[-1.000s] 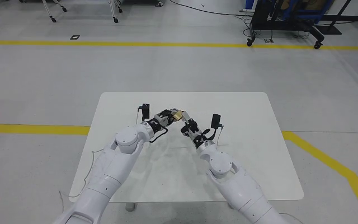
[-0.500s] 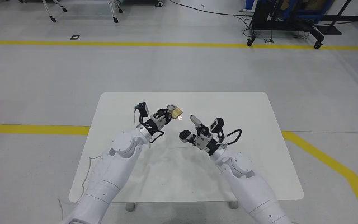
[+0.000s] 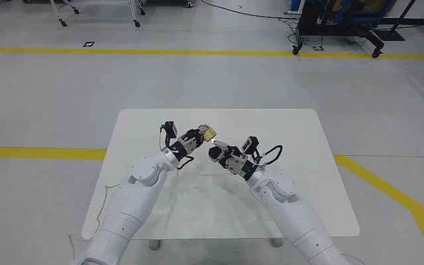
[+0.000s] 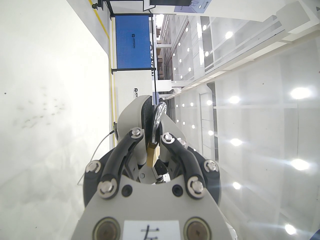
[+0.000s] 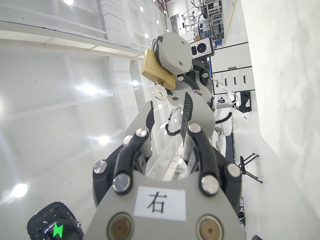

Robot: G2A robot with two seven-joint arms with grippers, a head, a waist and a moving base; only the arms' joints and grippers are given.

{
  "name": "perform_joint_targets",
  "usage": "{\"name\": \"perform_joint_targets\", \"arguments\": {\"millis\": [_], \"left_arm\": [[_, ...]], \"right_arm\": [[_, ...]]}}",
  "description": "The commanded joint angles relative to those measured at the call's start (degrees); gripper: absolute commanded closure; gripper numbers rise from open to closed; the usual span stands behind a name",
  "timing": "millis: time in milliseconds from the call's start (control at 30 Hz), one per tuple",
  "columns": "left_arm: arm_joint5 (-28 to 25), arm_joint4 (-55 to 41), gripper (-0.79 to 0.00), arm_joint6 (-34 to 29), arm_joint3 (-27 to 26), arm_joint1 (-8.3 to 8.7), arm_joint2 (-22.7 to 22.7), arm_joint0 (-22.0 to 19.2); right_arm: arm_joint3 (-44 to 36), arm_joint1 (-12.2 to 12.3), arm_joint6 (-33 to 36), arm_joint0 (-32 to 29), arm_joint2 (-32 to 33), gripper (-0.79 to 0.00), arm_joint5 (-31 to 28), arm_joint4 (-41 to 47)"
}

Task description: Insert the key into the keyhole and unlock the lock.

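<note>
Since half a second ago your right end effector (image 3: 216,150) has swung back in from the right toward the padlock (image 3: 208,133). It now sits just beside the lock, though not tight against it as it was a full second ago. Your left end effector (image 3: 197,137) has barely shifted over the same stretch. Look at the left wrist view and you find its fingers (image 4: 136,116) closed on the padlock's silver shackle (image 4: 158,116), with the brass body hanging toward the camera between the black linkages. So the left end effector is gripping the padlock and holding it up off the white tabletop (image 3: 298,132), over the far half near the middle. In the right wrist view you can see the key (image 5: 159,92) already seated in the keyhole on the underside of the brass body, its round silver head sticking out toward your right end effector. That end effector is open: its two ribbed fingers (image 5: 185,112) stand apart and clasp nothing, and the key head lies just beyond their tips, close to one of them. You cannot tell from these views whether the shackle has released from the body, since the left finger pad covers that end of the lock.
</note>
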Motion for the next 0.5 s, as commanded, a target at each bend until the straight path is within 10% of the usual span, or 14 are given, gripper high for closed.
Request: {"name": "perform_joint_targets", "arguments": {"millis": [0, 467], "left_arm": [[-0.04, 0.07, 0.0, -0.29, 0.07, 0.0, -0.04, -0.01], [-0.41, 0.67, 0.0, -1.43, 0.94, -0.16, 0.05, -0.65]], "right_arm": [[0.34, -0.03, 0.16, 0.14, 0.1, -0.296, -0.28, 0.32], [1.65, -0.24, -0.12, 1.28, 0.4, -0.169, 0.11, 1.56]]}}
